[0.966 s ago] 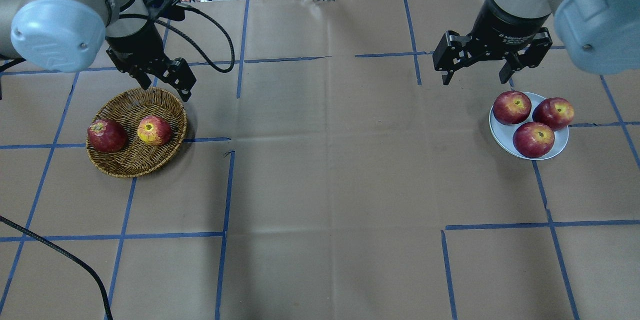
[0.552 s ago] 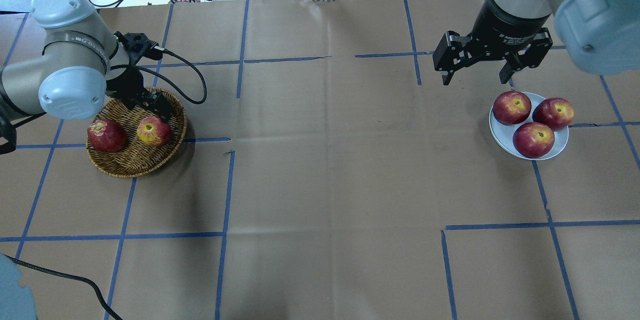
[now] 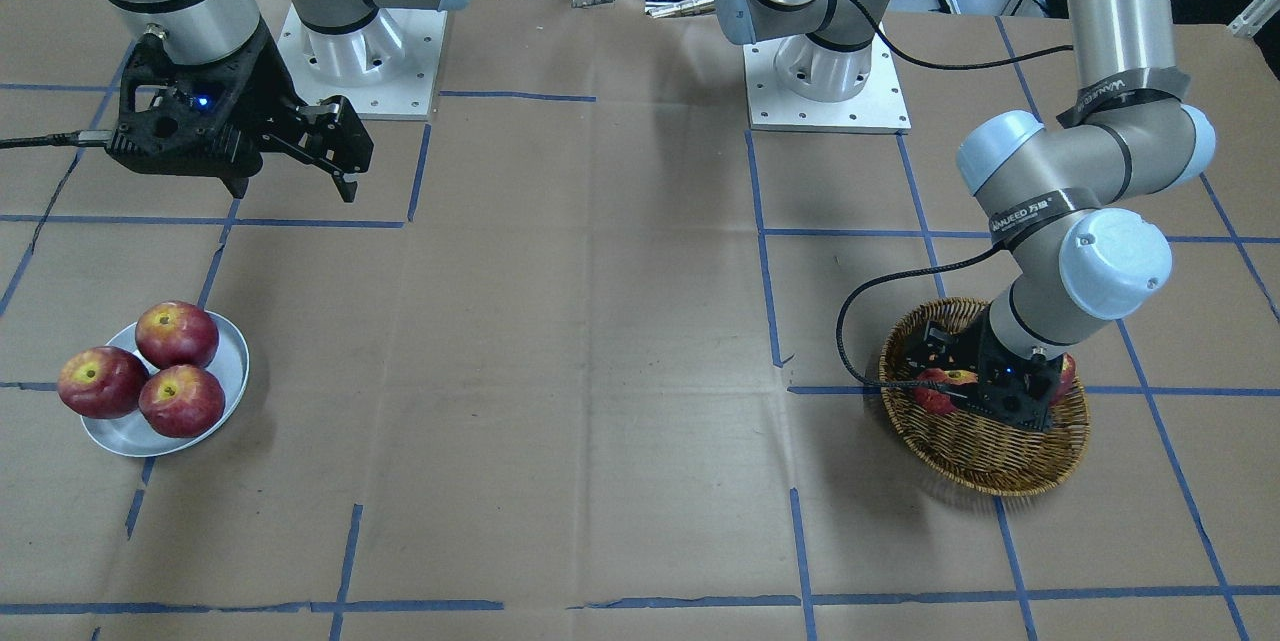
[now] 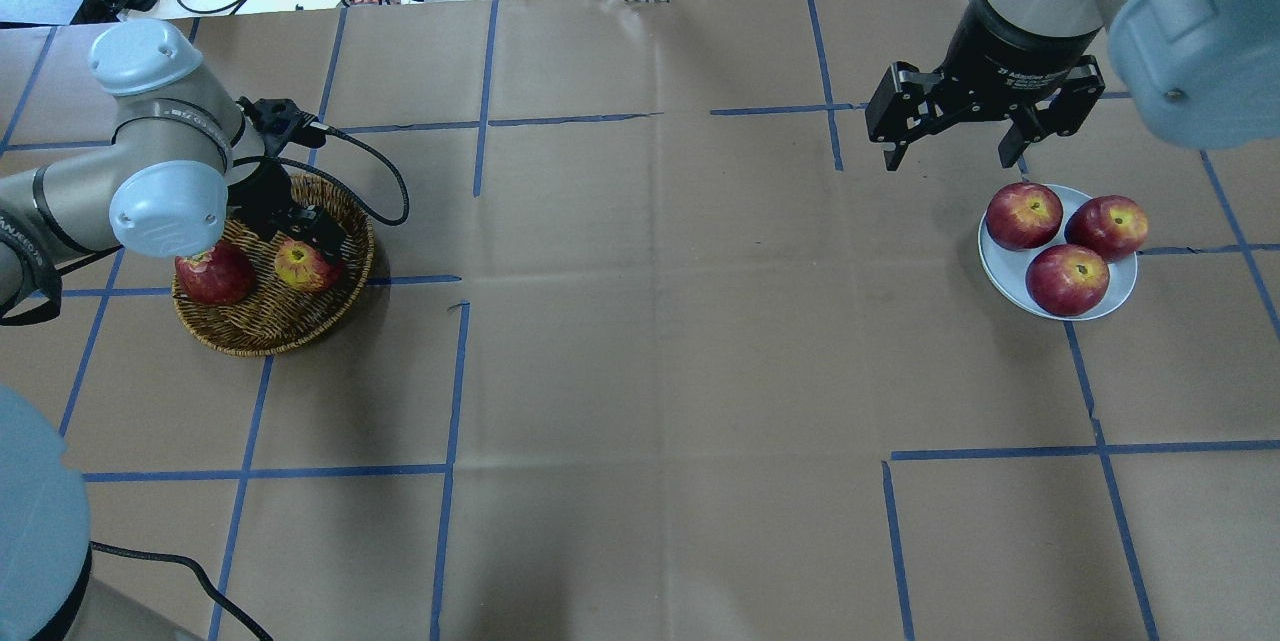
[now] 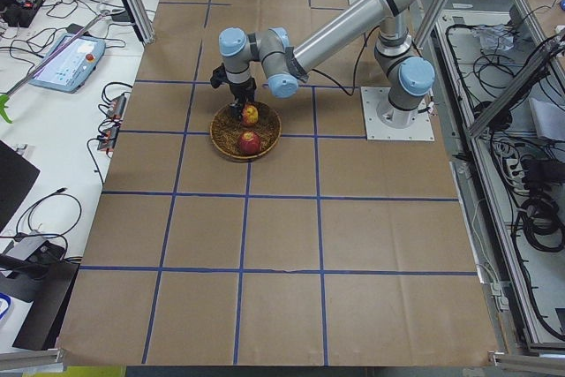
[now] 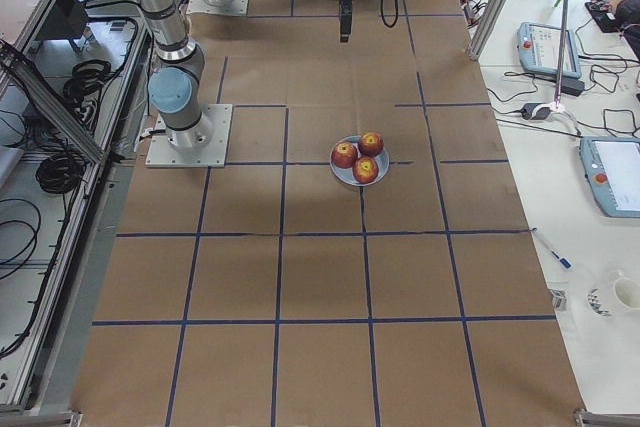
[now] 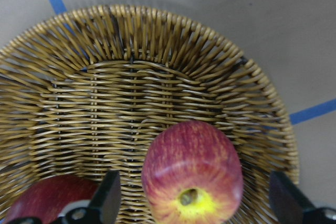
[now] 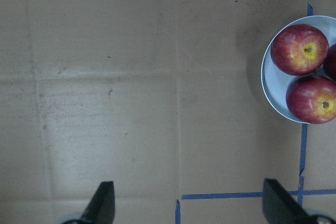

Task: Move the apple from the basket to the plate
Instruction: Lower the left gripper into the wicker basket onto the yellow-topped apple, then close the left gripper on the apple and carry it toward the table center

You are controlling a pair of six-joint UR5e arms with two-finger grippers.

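The pinkish-red apple (image 4: pixel 298 269) with a yellow stem patch lies in the right half of the wicker basket (image 4: pixel 250 333). My left gripper (image 4: pixel 306 243) is open just above the apple in the basket. In the left wrist view the apple (image 7: pixel 191 161) sits between the two fingertips (image 7: pixel 107 203), with a gap on each side. The silver plate (image 4: pixel 1008 266) stands at the right and holds three dark red apples. My right gripper (image 4: pixel 950 159) hangs open and empty above the table, just behind the plate's left side.
A darker glossy apple (image 4: pixel 213 276) lies in the basket's left half, close beside my left gripper. The left arm's cable (image 4: pixel 385 171) loops over the basket's back rim. Blue tape lines grid the brown table.
My left arm has come down and forward from above the basket's back rim toward the basket, bringing the open fingers just above the pinkish apple. The right arm has not moved.
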